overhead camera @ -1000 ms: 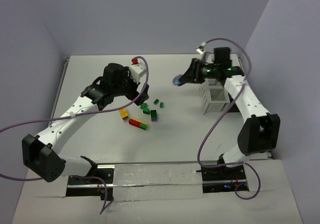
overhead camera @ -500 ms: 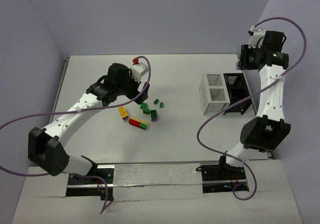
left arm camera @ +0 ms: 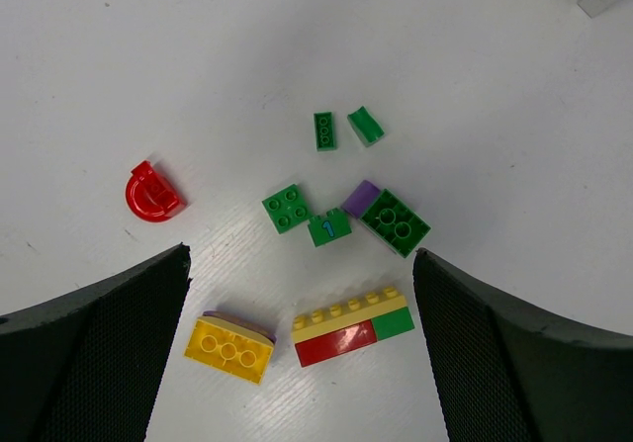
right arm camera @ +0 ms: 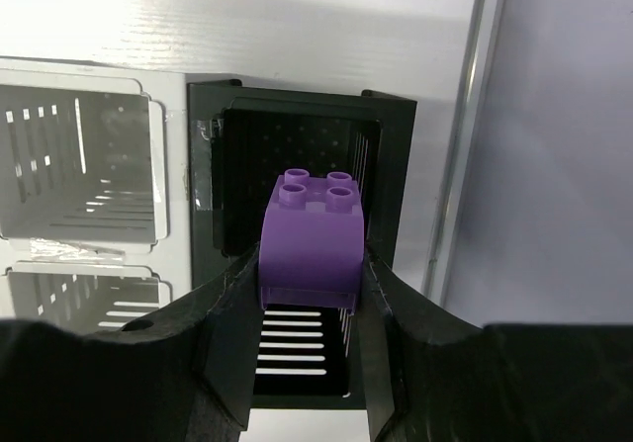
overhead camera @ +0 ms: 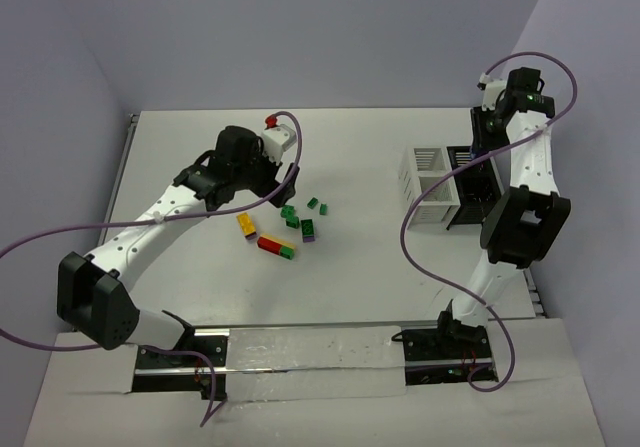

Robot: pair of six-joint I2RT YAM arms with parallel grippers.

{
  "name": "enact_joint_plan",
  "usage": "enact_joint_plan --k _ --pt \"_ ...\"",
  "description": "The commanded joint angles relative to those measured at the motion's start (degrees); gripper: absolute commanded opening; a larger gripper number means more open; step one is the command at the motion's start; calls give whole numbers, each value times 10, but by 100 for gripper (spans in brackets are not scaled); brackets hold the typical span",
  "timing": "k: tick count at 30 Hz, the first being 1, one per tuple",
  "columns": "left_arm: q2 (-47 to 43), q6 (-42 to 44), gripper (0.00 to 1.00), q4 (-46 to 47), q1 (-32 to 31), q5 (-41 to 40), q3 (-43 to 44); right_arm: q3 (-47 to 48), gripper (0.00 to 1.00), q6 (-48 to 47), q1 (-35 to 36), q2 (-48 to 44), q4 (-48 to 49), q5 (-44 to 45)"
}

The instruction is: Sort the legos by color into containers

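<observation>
Left: my left gripper (left arm camera: 302,256) hangs with jaws spread wide above the loose legos (left arm camera: 287,208), with a red curve (left arm camera: 153,192) leftmost, a yellow brick (left arm camera: 229,346) nearest and green bricks beyond. Right: the white box (right arm camera: 84,160) stands just beside the black tray (right arm camera: 396,165). My right gripper (right arm camera: 312,269) pinches a purple brick (right arm camera: 315,229) over a tray compartment.

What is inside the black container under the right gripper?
Only dark perforated walls and a slatted floor show inside the black container; no bricks are visible. The purple brick held by the right gripper, and its fingers, cover the middle and near part.
</observation>
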Motion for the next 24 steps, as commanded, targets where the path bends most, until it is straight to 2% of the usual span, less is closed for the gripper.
enact_joint_plan --k 1,9,11,13,17,21,24 --pt "10 -7 99 29 0 -5 6 4 6 -15 -3 1 18 10" --pt "23 -19 99 30 6 7 -4 2 24 -13 -4 25 35 5" --pt "28 -23 99 30 6 13 -7 8 36 -11 -3 36 32 4" --pt "31 -26 99 33 6 13 -10 14 41 -10 -3 40 26 1" --pt "47 -37 99 35 6 14 -16 4 71 -8 -3 32 29 -4" --pt "57 -44 99 45 5 16 -28 5 86 -1 -2 15 15 -20" --pt "65 -43 97 65 -13 -4 -43 19 90 11 2 -14 -9 -49"
